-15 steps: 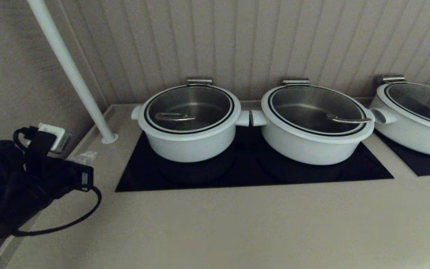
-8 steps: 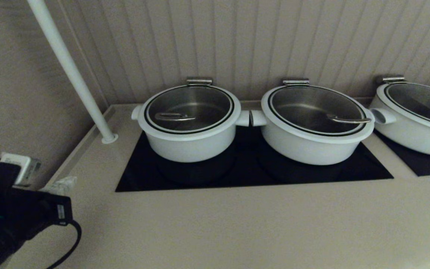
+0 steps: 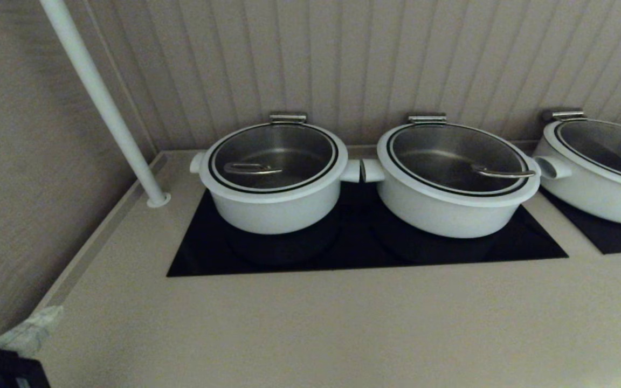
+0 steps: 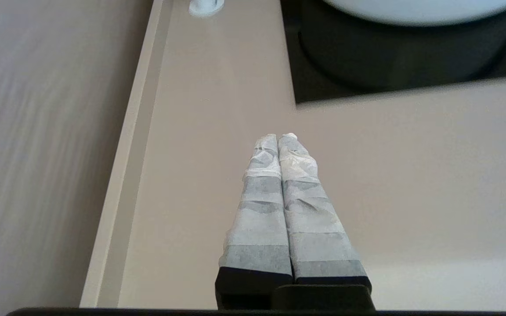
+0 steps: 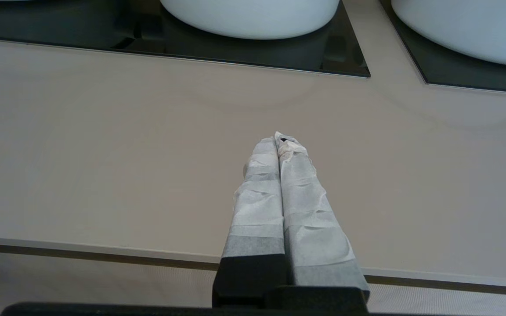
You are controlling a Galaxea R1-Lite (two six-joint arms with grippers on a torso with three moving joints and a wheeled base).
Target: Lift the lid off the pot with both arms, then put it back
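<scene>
- Left gripper [image 4: 278,137], clenched on nothing, has dropped back to the counter's near-left corner.
- Lid [image 3: 273,156] seated on pot [image 3: 274,207], far ahead.
- Right gripper [image 5: 281,139] clenched, parked.

The pot [image 3: 275,202] is set on the left half of the cooktop [image 3: 364,250], with the lid [image 3: 273,156] seated on it. A second pot [image 3: 453,207] is placed just beside it on the right, a third pot [image 3: 599,186] farther right. The pole [image 3: 103,105] is planted on the desk [image 3: 343,323] left of the cooktop. The left claw [image 4: 278,137] is held over the desk's near left edge, the right claw [image 5: 280,139] over its front edge.
</scene>
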